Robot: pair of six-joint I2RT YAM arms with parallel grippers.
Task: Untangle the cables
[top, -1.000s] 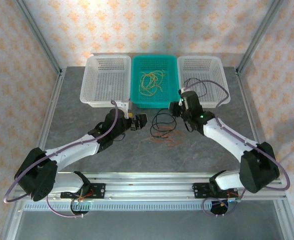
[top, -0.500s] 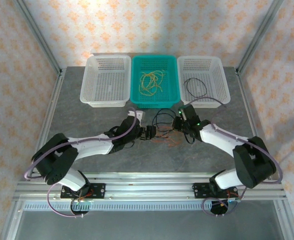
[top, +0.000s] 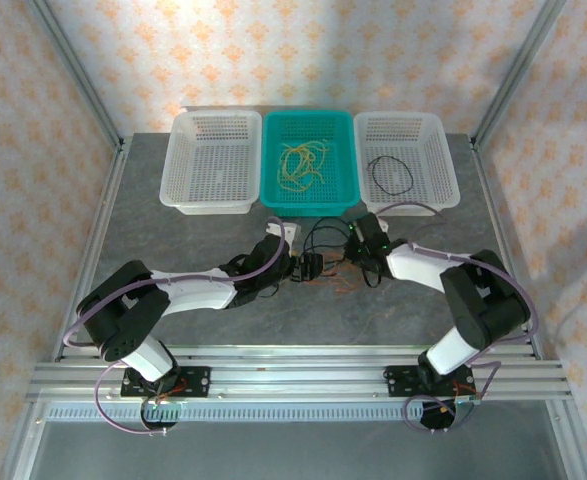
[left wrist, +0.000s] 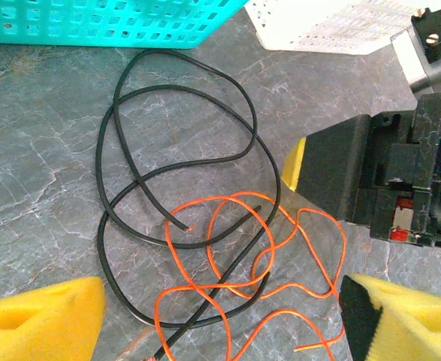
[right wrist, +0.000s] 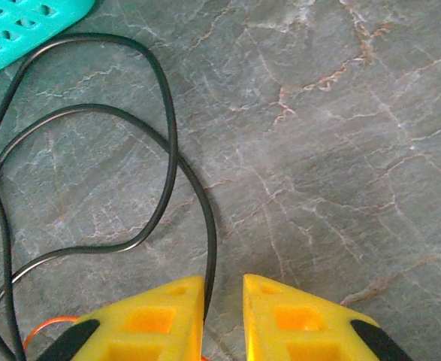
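Cables, a black cable (left wrist: pixel 179 113) and an orange cable (left wrist: pixel 235 248), lie looped through each other on the table (top: pixel 173 250) just in front of the teal basket (top: pixel 308 207). The left gripper (left wrist: pixel 220 323) stands wide apart astride them, holding nothing. The right gripper (right wrist: pixel 224 293) is a slit apart with the black cable running in; grip unclear. A second ago the left gripper hung left of the tangle and the right hung higher; a black loop (top: pixel 390 175) already lay in the white basket (top: pixel 448 200) right of the teal one. Both arms reach low, converging.
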